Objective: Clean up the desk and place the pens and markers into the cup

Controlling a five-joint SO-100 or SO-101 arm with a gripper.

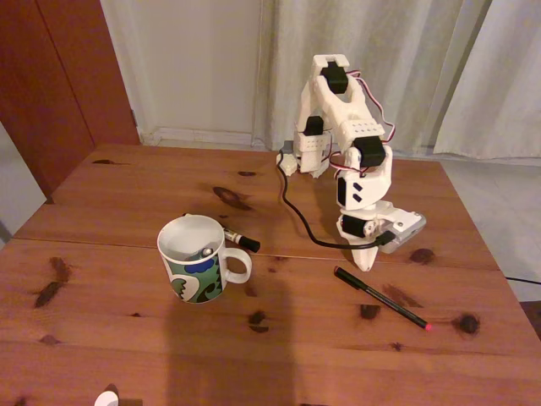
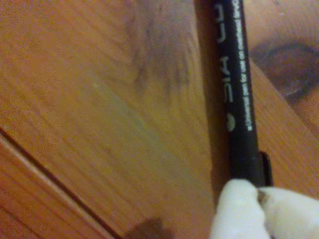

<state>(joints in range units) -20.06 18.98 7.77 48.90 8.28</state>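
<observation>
The gripper (image 1: 365, 264) is down on the desk (image 1: 127, 338), its white fingertips (image 2: 239, 211) shut near the long black pen's (image 1: 380, 299) clip end; next it must grip it and lift it to the mug (image 1: 196, 258).

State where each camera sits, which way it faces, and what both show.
Fixed view: raised at the desk's near edge, looking down and across at the arm, the cup, the marker behind it and the black pen.
Wrist view: rides the arm, aimed down close at the wood; white pincer tips touch the pen.
Shared: pen, pincer, desk.
</observation>
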